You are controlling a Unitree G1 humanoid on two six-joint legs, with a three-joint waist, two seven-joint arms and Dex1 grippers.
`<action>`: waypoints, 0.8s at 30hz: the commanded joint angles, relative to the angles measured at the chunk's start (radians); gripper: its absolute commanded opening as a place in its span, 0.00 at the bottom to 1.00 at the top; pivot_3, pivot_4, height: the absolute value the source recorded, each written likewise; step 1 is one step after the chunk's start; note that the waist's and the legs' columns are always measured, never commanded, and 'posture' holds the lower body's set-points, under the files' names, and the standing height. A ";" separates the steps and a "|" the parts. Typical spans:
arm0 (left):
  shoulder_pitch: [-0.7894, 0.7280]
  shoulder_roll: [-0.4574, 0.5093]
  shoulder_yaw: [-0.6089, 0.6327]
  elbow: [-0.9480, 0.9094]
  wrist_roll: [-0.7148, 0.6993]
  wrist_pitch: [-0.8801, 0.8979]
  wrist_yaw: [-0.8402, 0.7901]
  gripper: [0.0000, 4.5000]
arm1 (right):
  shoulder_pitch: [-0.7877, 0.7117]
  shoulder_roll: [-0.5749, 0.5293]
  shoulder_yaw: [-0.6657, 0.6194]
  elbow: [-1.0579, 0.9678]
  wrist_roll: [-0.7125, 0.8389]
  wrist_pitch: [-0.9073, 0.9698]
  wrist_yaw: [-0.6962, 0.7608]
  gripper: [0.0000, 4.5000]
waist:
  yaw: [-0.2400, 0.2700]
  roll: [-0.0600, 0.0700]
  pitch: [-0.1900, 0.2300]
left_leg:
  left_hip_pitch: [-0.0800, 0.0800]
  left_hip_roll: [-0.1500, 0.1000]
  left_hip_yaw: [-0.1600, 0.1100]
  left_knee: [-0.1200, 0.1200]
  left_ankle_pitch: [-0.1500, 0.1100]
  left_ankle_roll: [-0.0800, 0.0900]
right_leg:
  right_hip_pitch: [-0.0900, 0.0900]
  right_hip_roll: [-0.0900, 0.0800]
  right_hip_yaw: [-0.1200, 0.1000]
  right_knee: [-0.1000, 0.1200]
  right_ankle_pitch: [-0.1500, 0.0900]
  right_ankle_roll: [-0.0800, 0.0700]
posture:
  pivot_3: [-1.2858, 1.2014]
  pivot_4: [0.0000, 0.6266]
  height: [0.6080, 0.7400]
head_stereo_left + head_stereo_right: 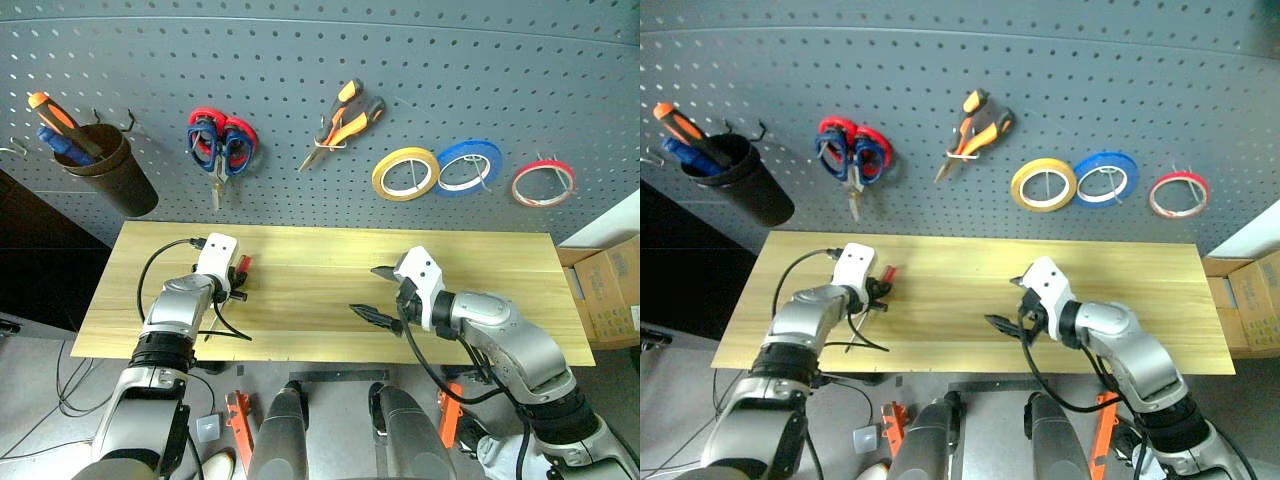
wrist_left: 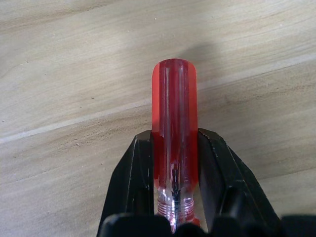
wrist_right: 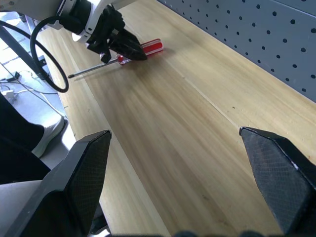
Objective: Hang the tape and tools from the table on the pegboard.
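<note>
A slim red-handled screwdriver [image 2: 174, 108] lies on the wooden table [image 1: 500, 262] at its left, handle toward the pegboard [image 1: 300, 60]. My left gripper [image 1: 238, 278] is shut on that handle, one black finger pressed to each side; the thin shaft [image 3: 91, 69] rests on the wood. My right gripper [image 1: 378, 293] hovers over the table's middle, open and empty. On the pegboard hang the red tape [image 1: 542, 183], the orange-and-black pliers [image 1: 343, 120] and the dark blue scissors [image 1: 205, 148].
Red-handled scissors [image 1: 238, 140] hang with the blue pair. Yellow tape [image 1: 405, 173] and blue tape [image 1: 467, 166] hang left of the red roll. A dark cup [image 1: 112, 172] at far left holds an orange-handled screwdriver. A cardboard box [image 1: 610, 290] stands right of the table.
</note>
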State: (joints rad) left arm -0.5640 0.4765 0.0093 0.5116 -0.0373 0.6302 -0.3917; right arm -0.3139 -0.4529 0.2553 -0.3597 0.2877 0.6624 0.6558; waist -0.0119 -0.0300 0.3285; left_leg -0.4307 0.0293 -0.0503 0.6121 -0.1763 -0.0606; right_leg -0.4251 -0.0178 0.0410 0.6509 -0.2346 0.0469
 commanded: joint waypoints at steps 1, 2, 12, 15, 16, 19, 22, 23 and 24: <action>0.039 0.000 -0.003 -0.037 0.010 0.051 0.010 0.19 | -0.016 -0.001 -0.026 -0.015 0.010 -0.030 0.014 1.00 | 0.000 0.000 0.000 | 0.000 0.000 0.000 0.000 0.000 0.000 | 0.000 0.000 0.000 0.000 0.000 0.000 | 0.53 0.60 1.00; 0.047 -0.001 0.000 -0.065 0.006 0.064 0.012 0.19 | -0.017 0.001 -0.032 -0.019 0.016 -0.032 0.015 1.00 | -0.001 0.000 0.000 | 0.000 0.000 0.000 0.000 0.000 0.000 | 0.000 0.000 0.000 0.000 0.000 0.000 | 0.53 0.59 1.00; 0.053 -0.017 0.020 -0.147 -0.010 0.095 0.035 0.19 | -0.018 0.038 -0.093 -0.074 0.110 -0.049 0.045 1.00 | -0.002 -0.001 0.000 | -0.002 0.000 -0.001 -0.001 0.000 -0.001 | -0.001 0.000 -0.001 -0.003 0.000 0.001 | 0.53 0.49 1.00; 0.036 -0.009 0.022 -0.164 -0.018 0.092 0.022 0.19 | -0.033 0.065 -0.115 -0.082 0.148 -0.055 0.047 1.00 | -0.002 -0.002 -0.001 | -0.002 0.000 -0.001 -0.001 0.000 -0.001 | -0.001 0.000 -0.001 -0.003 0.001 0.001 | 0.54 0.44 1.00; 0.031 -0.006 0.025 -0.175 -0.025 0.080 0.010 0.19 | -0.045 0.077 -0.125 -0.077 0.165 -0.052 0.046 1.00 | -0.001 -0.003 -0.002 | -0.002 0.000 -0.001 -0.001 0.000 -0.001 | -0.001 0.000 -0.001 -0.003 0.001 0.001 | 0.54 0.42 1.00; 0.040 0.012 0.045 -0.274 -0.060 0.094 -0.029 0.19 | -0.074 0.101 -0.162 -0.087 0.219 -0.034 0.036 1.00 | 0.003 -0.004 -0.003 | -0.003 0.000 -0.001 -0.001 0.000 -0.001 | -0.001 0.000 -0.002 -0.003 0.001 0.001 | 0.54 0.38 1.00; 0.065 0.041 0.079 -0.393 -0.072 0.142 -0.020 0.19 | -0.095 0.120 -0.194 -0.104 0.259 -0.030 0.012 1.00 | 0.006 -0.009 -0.007 | -0.003 0.000 -0.002 -0.001 0.000 -0.002 | -0.001 -0.001 -0.003 -0.003 0.003 -0.001 | 0.54 0.34 1.00; 0.073 0.046 0.103 -0.442 -0.078 0.157 -0.005 0.19 | -0.094 0.126 -0.206 -0.117 0.274 -0.033 0.006 1.00 | 0.006 -0.010 -0.009 | -0.003 0.000 -0.002 -0.002 0.000 -0.003 | -0.001 -0.001 -0.003 -0.003 0.003 -0.002 | 0.55 0.32 1.00; 0.079 0.048 0.128 -0.487 -0.085 0.175 0.011 0.19 | -0.092 0.131 -0.216 -0.130 0.290 -0.033 -0.001 1.00 | 0.007 -0.011 -0.013 | -0.003 0.000 -0.002 -0.002 0.000 -0.004 | -0.001 -0.001 -0.003 -0.003 0.004 -0.003 | 0.55 0.31 1.00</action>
State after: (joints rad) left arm -0.4975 0.5082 0.0826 0.1235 -0.1102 0.7830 -0.4020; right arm -0.4070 -0.3297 0.0712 -0.4284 0.5344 0.6390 0.6663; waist -0.0051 -0.0414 0.3151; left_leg -0.4342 0.0293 -0.0526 0.6101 -0.1767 -0.0651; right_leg -0.4266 -0.0187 0.0376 0.6478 -0.2305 0.0437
